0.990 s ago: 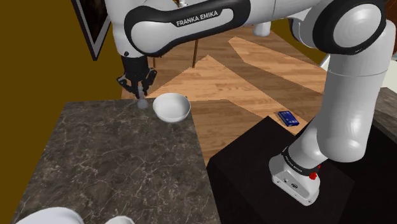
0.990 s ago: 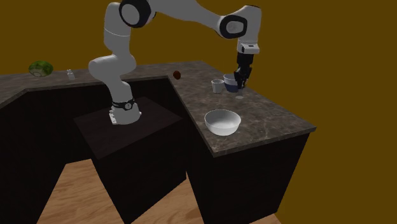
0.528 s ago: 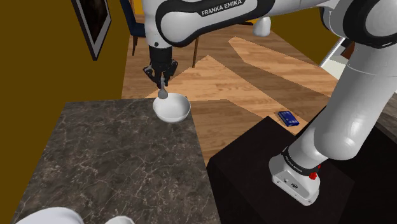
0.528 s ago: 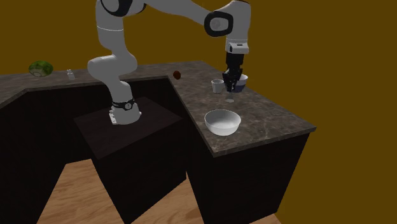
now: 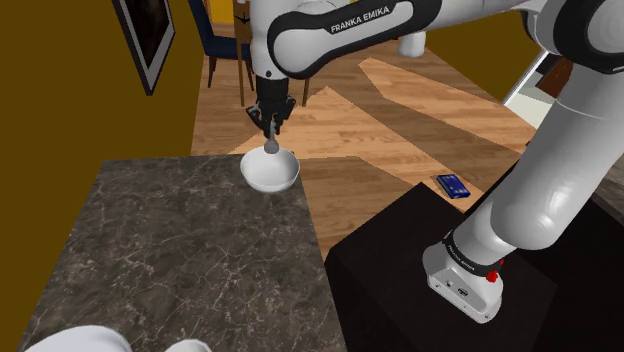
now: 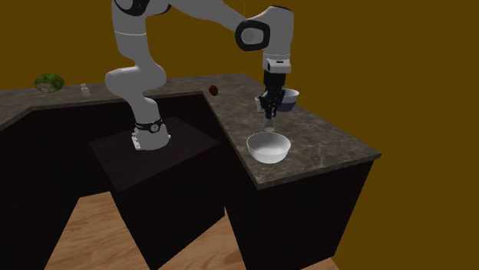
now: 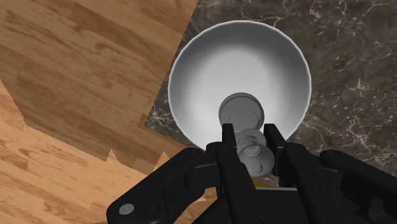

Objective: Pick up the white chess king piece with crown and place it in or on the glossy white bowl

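The grey-white chess king hangs base-down, clasped between my black fingers. My gripper is shut on it and holds it in the air right above the glossy white bowl, which stands at the far corner of the dark marble counter. In the second exterior view the gripper hovers above and behind the bowl, the king dangling below the fingertips. Through the wrist view the king's round base is over the bowl's hollow.
A white cup and a blue bowl stand further back on the counter. White rounded objects sit at the counter's near edge. A phone lies on the wooden floor past the stand. A framed picture hangs on the wall.
The arm has carried the king from beside the bowl on the shoulder view's left, rightward and upward, so it now hangs over the bowl. The grip stayed shut on the piece.
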